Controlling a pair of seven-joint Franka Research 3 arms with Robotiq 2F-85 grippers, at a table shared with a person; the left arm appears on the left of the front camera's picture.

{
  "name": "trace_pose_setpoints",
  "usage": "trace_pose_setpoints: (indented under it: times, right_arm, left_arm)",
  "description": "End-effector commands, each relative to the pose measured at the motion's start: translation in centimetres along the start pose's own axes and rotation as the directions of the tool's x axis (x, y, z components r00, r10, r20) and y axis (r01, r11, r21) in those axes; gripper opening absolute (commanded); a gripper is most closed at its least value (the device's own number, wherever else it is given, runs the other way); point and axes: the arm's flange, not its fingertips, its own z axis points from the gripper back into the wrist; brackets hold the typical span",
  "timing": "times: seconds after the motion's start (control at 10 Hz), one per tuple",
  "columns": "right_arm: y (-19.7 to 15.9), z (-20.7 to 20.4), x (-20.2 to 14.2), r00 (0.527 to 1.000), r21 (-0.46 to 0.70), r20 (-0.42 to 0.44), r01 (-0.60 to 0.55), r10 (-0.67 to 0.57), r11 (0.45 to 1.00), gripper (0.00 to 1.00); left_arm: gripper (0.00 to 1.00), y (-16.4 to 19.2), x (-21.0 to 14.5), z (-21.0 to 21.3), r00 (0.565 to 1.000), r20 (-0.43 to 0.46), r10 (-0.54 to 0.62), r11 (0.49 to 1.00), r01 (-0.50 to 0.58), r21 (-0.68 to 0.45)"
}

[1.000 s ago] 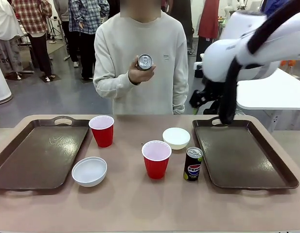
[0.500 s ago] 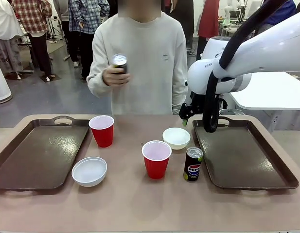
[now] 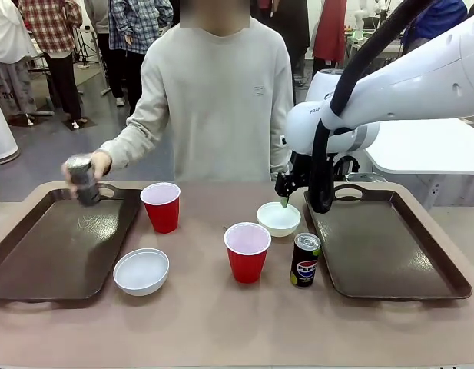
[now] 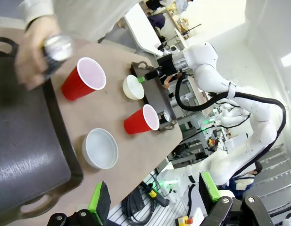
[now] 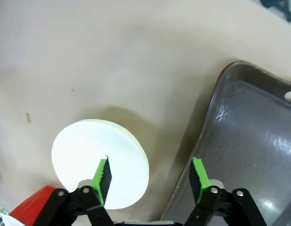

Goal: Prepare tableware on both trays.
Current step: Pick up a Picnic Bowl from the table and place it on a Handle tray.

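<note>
The person's hand holds the dark grey can (image 3: 83, 181) (image 4: 55, 47) low over the far corner of the left tray (image 3: 60, 254) (image 4: 22, 141). On the table between the trays stand two red cups (image 3: 161, 206) (image 3: 246, 252), the Pepsi can (image 3: 304, 260) and two white bowls (image 3: 141, 270) (image 3: 279, 218). My right gripper (image 3: 285, 198) (image 5: 150, 179) hangs open just above the far bowl (image 5: 100, 160), one finger over the bowl, the other over the rim of the right tray (image 3: 382, 246) (image 5: 249, 141). My left gripper (image 4: 152, 197) is open, high up, out of the front view.
The person stands at the far side, one arm stretched to the left tray. A white table (image 3: 436, 146) stands behind the right tray. Bare tabletop runs along the near edge.
The person has brought the grey can from chest height down to the left tray's far corner. My right arm has swung left and lower, from over the right tray to the far bowl.
</note>
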Motion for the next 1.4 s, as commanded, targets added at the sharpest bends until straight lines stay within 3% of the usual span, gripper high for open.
trace_pose_setpoints:
  times: [0.0,0.1,0.3,0.4,0.5,0.9,1.1,1.3]
  right_arm:
    - [-0.8,-1.6,0.7,0.998,-0.015,-0.063,-0.001,0.000,1.000,0.22]
    - [-1.0,-2.3,0.6,0.997,-0.013,-0.079,-0.004,0.003,1.000,0.00]
    - [-1.2,-2.6,0.3,0.996,-0.007,-0.094,-0.004,0.003,1.000,0.00]
    - [-1.3,-2.4,0.2,0.996,-0.007,-0.092,-0.005,0.005,1.000,0.06]
    - [-1.2,-2.0,0.2,0.996,-0.009,-0.088,-0.008,0.007,1.000,0.00]
    - [-1.4,-0.1,-0.1,0.998,0.000,-0.067,-0.009,0.009,1.000,0.00]
    - [-1.6,4.3,-1.7,0.999,0.030,-0.036,-0.012,0.013,0.999,0.00]
    - [-4.9,11.2,-7.0,0.998,-0.076,-0.041,-0.047,0.044,0.996,0.00]
  left_arm:
    - [1.00,0.1,0.1,0.1,1.000,0.010,-0.024,1.000,0.025,-0.018]
    - [1.00,0.1,0.1,0.1,1.000,0.010,-0.024,1.000,0.025,-0.018]
    - [1.00,0.1,0.1,0.1,1.000,0.010,-0.024,1.000,0.025,-0.018]
    - [1.00,0.1,0.1,0.1,1.000,0.010,-0.024,1.000,0.025,-0.018]
    - [1.00,0.1,0.1,0.1,1.000,0.010,-0.024,1.000,0.025,-0.018]
    - [1.00,0.1,0.1,0.1,1.000,0.010,-0.024,1.000,0.025,-0.018]
    - [1.00,0.1,0.1,0.1,1.000,0.010,-0.024,1.000,0.025,-0.018]
    - [1.00,0.1,0.1,0.1,1.000,0.010,-0.024,1.000,0.025,-0.018]
